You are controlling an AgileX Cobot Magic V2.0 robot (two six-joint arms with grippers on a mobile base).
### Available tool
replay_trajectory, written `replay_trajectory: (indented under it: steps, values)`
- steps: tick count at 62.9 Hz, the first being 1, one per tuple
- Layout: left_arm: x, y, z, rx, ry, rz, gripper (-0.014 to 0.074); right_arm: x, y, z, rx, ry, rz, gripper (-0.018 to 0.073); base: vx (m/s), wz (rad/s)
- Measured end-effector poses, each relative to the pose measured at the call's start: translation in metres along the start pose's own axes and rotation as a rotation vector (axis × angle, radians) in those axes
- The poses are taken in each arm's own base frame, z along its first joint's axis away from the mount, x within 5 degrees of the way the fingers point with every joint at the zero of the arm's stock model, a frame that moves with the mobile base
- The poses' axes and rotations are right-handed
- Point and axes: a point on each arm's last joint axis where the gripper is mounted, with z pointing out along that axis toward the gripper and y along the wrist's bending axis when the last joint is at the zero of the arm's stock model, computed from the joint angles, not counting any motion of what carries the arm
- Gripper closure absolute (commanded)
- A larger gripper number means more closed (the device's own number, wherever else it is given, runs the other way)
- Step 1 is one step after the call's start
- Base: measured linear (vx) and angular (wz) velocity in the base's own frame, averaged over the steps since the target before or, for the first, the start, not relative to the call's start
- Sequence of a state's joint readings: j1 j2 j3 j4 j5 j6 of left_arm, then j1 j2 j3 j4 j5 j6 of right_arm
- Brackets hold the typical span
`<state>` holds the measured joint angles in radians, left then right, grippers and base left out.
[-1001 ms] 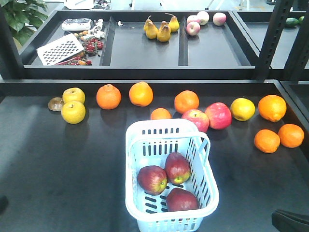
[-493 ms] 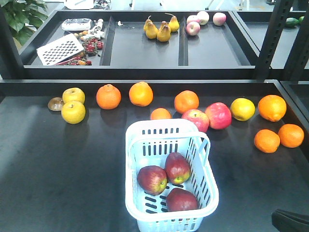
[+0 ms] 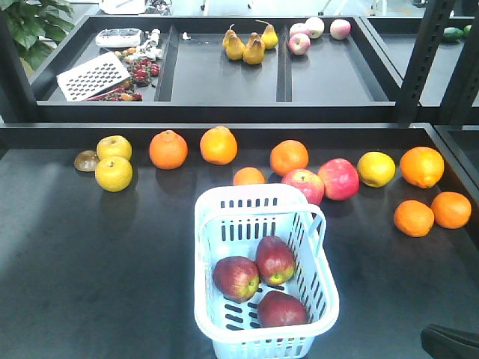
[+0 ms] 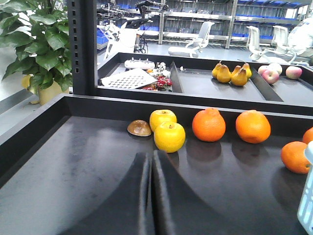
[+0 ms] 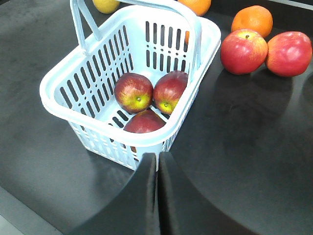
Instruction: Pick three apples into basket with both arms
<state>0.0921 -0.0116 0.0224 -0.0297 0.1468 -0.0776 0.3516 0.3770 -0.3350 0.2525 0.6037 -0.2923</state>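
Note:
Three dark maroon apples lie inside the pale blue basket [image 3: 209,224]: one at the left [image 3: 236,277], one at the upper right [image 3: 275,259], one at the front [image 3: 281,309]. The right wrist view shows the same basket [image 5: 63,105] with the apples [image 5: 133,92] [image 5: 169,91] [image 5: 145,122] in it. My right gripper [image 5: 157,157] is shut and empty, just outside the basket's near corner. My left gripper [image 4: 150,155] is shut and empty over the bare black table, short of a yellow fruit [image 4: 169,136]. Only a black piece of the right arm [image 3: 449,342] shows in the front view.
Oranges [image 3: 168,149] [image 3: 218,145] [image 3: 289,157], yellow fruits [image 3: 114,173] [image 3: 376,169] and two brighter pink-red apples [image 3: 303,185] [image 3: 338,179] line the back of the table [image 3: 90,262]. More oranges [image 3: 414,218] sit at the right. A raised shelf [image 3: 224,78] behind holds pears, apples and a grater.

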Motion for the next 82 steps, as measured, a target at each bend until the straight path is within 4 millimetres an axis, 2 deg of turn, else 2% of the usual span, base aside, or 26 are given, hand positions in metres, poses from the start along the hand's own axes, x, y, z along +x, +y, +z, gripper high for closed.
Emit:
replay_trajectory:
  steps: [51,64,72,82]
  values:
    - [0.0,0.0,0.0,0.0,0.0,-0.001,0.0603,0.001,0.0,0.0,-0.003,0.01,0.0,0.0564,0.0,0.0]
    - [0.0,0.0,0.0,0.0,-0.001,-0.002,0.0603,0.003,-0.009,0.0,0.093,0.038,-0.127,0.0564,0.0,0.0]
    - [0.0,0.0,0.0,0.0,-0.001,-0.002,0.0603,0.015,-0.017,0.008,0.187,0.026,-0.038,0.0564,0.0,0.0]
    - [0.0,0.0,0.0,0.0,-0.001,-0.002,0.0603,0.05,-0.024,0.017,0.3,-0.011,0.148,0.0564,0.0,0.0]
